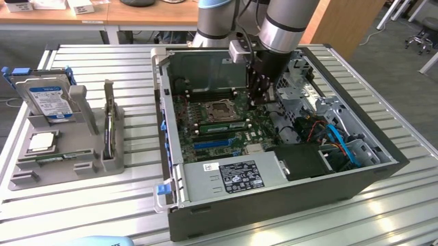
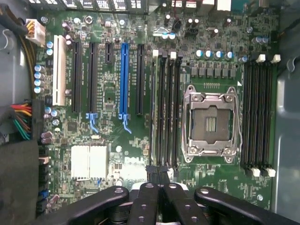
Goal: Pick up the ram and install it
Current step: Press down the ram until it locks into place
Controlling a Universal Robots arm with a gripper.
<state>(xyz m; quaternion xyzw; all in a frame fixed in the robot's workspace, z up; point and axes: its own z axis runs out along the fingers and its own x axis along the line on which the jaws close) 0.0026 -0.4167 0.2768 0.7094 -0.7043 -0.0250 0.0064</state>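
Observation:
A thin ram (image 1: 108,120) stands on its long edge in the grey holder (image 1: 89,166), at the exterior view's left, far from the gripper. A green stick (image 1: 220,125) sits in a slot beside the empty processor socket (image 1: 220,108) inside the open computer case (image 1: 274,205). My gripper (image 1: 259,102) hangs inside the case above the motherboard. In the wrist view the gripper (image 2: 157,172) is shut, its black fingers (image 2: 145,197) pressed together with nothing between them. It hovers over one end of the memory slots (image 2: 166,108) next to the processor socket (image 2: 209,123).
The holder also carries a silver hard drive (image 1: 49,100) with a blue-white label and a square processor chip (image 1: 41,142). The case walls, the drive cage (image 1: 301,87) and bundles of cables (image 1: 339,141) crowd the gripper. The slatted table (image 1: 89,205) surrounds the case.

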